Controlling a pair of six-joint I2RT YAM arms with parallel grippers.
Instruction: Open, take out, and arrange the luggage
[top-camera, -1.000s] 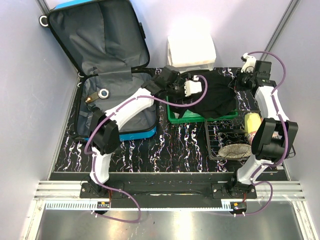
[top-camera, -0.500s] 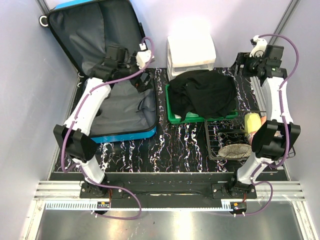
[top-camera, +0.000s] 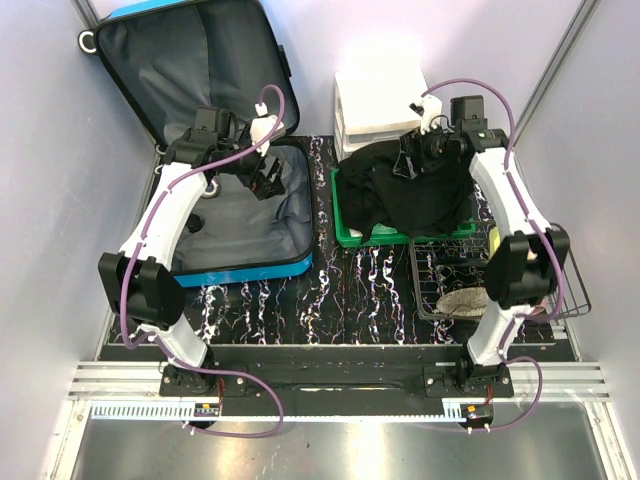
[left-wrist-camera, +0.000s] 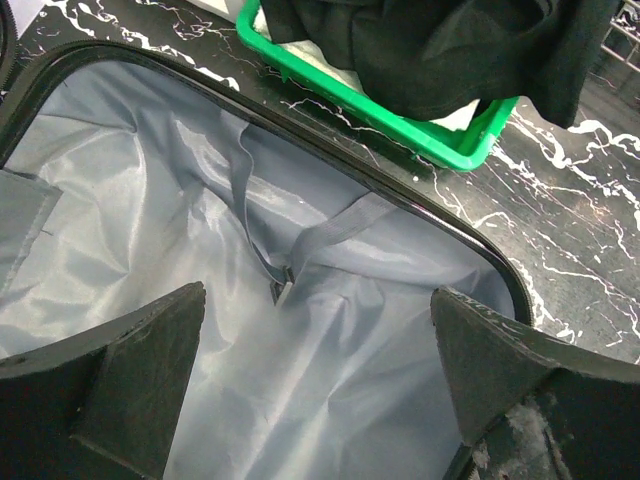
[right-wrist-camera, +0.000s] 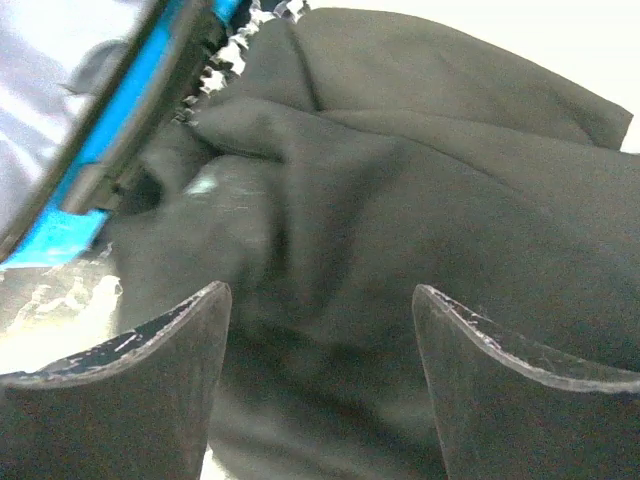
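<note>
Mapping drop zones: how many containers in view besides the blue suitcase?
3: green plastic tray at centre, under black cloth; black wire basket nearer the arms, to its right; white plastic drawer unit behind it. More may be hidden.

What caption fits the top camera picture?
The left gripper hovers over open luggage, right gripper over black cloth in green tray.

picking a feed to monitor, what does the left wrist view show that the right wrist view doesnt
Only the left wrist: two straps meeting at a buckle in the open bright blue hard-shell suitcase, the green plastic tray, and the open left claw.
Only the right wrist: the open right claw close over crumpled black cloth, and the suitcase's blue outer edge.
Both: the suitcase's grey fabric lining, the black white-veined tabletop, and that black cloth, heaped in the tray in the left wrist view; each claw is empty.
</note>
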